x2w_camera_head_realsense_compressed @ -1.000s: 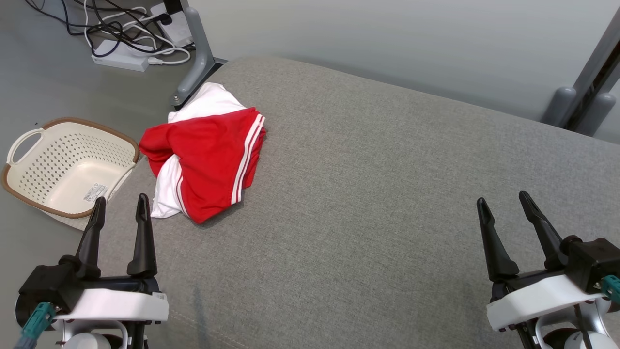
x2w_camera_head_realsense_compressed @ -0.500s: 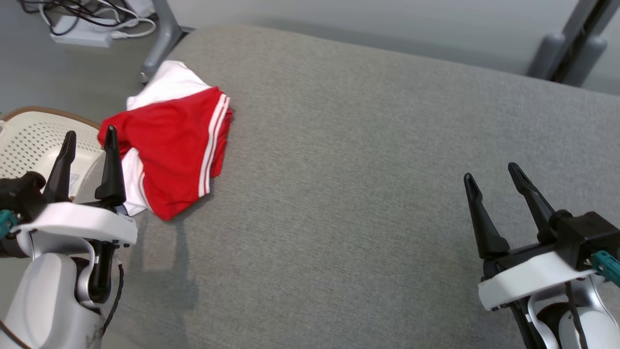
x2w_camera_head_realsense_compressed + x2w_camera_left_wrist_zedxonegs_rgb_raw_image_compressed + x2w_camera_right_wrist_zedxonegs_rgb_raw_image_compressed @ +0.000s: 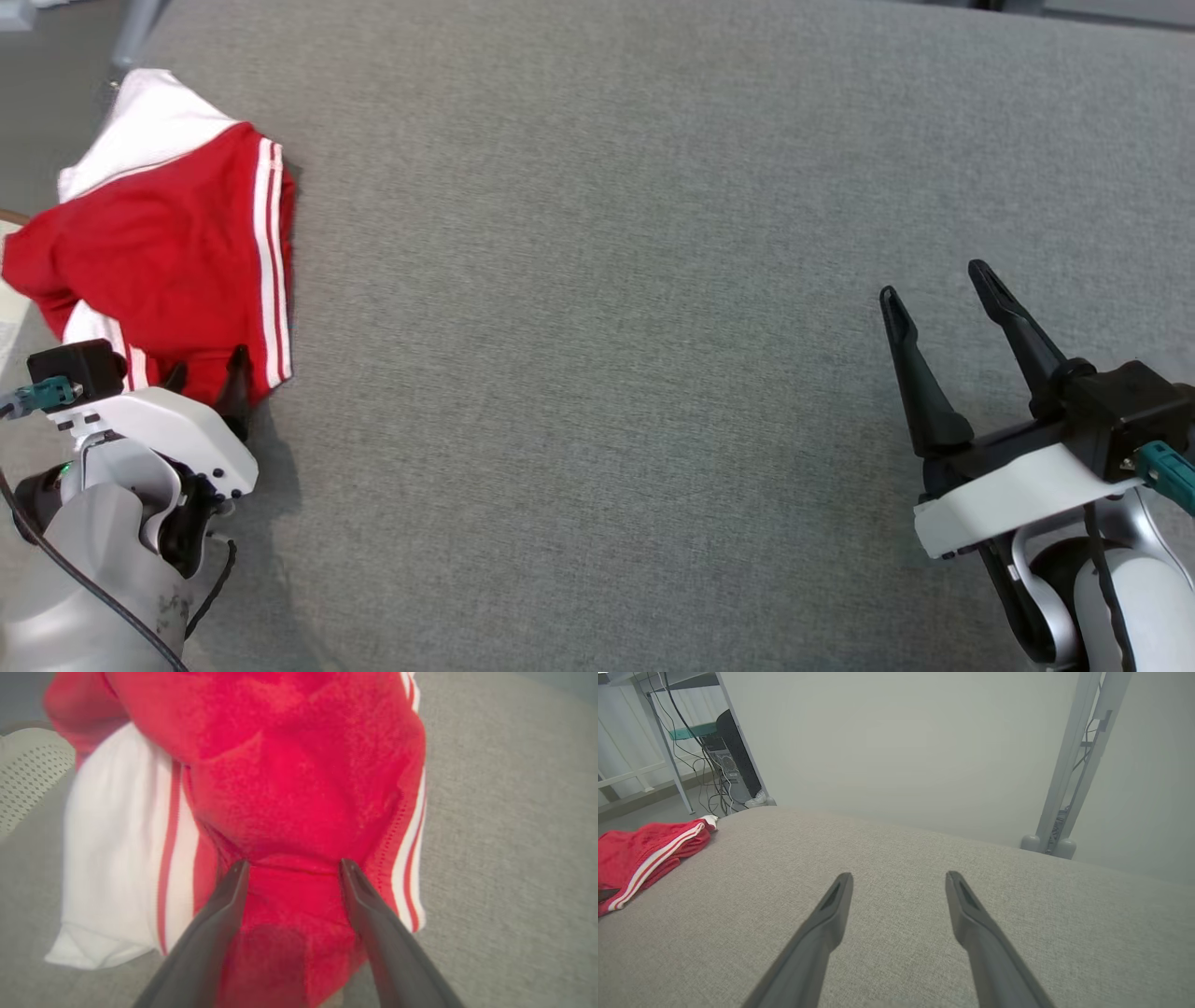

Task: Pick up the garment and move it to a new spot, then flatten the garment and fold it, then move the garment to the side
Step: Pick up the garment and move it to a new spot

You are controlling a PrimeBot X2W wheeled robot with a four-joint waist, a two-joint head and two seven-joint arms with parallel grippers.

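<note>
Though wide open, left gripper (image 3: 292,863) on garment (image 3: 289,774)

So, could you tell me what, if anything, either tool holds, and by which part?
Nothing: the left tool is open over the red near edge of the garment; the right tool is open, empty.

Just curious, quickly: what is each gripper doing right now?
Left gripper: open, jaws over the crumpled red-and-white fabric garment.
Right gripper: open, holding nothing.
</note>
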